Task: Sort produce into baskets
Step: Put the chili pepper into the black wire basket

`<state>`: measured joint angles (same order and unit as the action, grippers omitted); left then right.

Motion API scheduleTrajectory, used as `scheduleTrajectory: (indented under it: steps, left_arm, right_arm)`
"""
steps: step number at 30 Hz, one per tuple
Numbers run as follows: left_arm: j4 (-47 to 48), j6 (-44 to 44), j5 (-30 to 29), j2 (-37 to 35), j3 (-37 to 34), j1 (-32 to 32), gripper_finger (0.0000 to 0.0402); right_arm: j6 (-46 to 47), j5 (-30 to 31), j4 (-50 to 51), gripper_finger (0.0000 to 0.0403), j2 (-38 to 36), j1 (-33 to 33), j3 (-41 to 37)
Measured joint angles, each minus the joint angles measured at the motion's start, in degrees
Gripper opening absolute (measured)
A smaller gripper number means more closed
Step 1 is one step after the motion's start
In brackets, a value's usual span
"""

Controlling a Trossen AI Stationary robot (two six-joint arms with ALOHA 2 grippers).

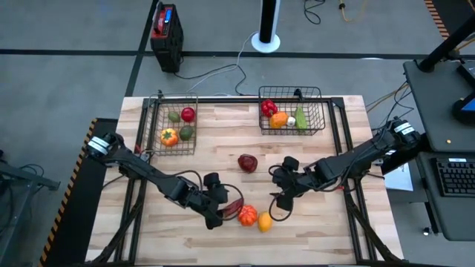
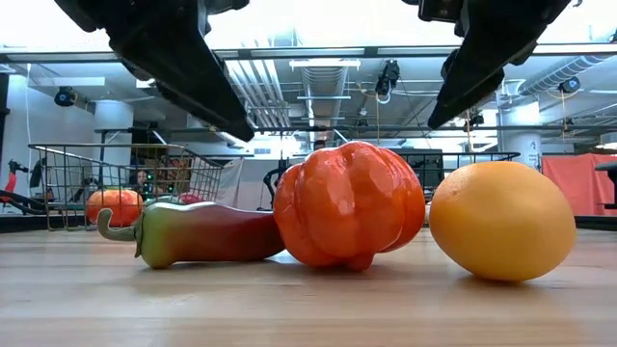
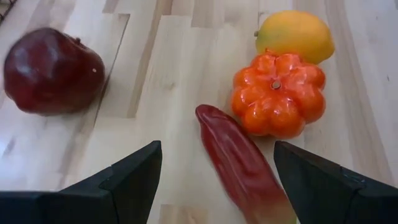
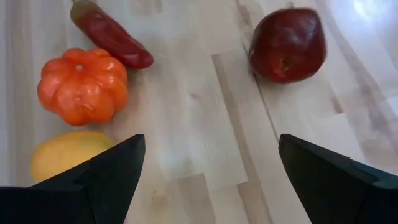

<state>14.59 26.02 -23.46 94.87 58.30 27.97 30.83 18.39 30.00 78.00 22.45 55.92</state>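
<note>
Basically four loose produce pieces on the pale wood-plank table (image 1: 223, 126): a glossy, tapered red chili pepper (image 1: 232, 207) with a green stem end, a ribbed, lobed orange pumpkin-like piece (image 1: 247, 215), a smooth oval yellow lemon (image 1: 264, 222), and a shiny dark maroon apple-shaped fruit (image 1: 248, 162). The pepper, pumpkin and lemon sit in a tight row near the front edge; the pepper tip touches or nearly touches the pumpkin, and the lemon is just beside it. The maroon fruit lies apart, nearer the table middle.

Two black wire-mesh baskets with thin grid walls, rectangular, stand at the far edge. The left basket (image 1: 158, 119) holds four pieces: a red round one, two dull green ones and an orange-yellow ribbed one. The right basket (image 1: 313, 100) holds about four: red, orange, a tiny white one and a long green one.

Two dark arms. The left gripper (image 1: 225, 205) hangs over the chili pepper, jaws spread wide with the pepper between them, nothing gripped. The right gripper (image 1: 276, 185) hovers between the maroon fruit and the lemon, jaws also wide apart, holding nothing.

A black box with a red top (image 1: 166, 33) stands on the grey floor behind the table, with a white round-based post (image 1: 266, 30) near it.
</note>
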Motion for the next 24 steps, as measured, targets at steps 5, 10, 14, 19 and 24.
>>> scheduleTrajectory:
  steps: [5,10,14,19,24]
  left_arm:
    - [-0.2,3.9,0.0,2.2,0.0,1.8,0.0290]
    - [-0.3,5.9,0.0,3.5,0.0,4.5,0.0290]
    - [-0.8,8.0,-1.1,4.6,0.0,5.6,0.0290]
    - [-2.4,8.0,-1.6,7.8,0.0,6.0,0.0290]
    - [-2.1,8.6,-6.0,11.0,0.0,5.7,0.0290]
  right_arm:
    - [0.0,1.4,-3.5,0.0361,0.0,1.9,0.0]
    - [0.9,2.9,-9.3,0.0361,1.3,5.1,0.0]
    - [2.8,4.0,-12.4,0.0361,3.4,7.5,0.0]
    - [6.4,4.8,-12.6,0.0361,5.4,8.8,0.0]
    - [7.1,4.8,-12.2,0.0361,6.5,8.9,0.7]
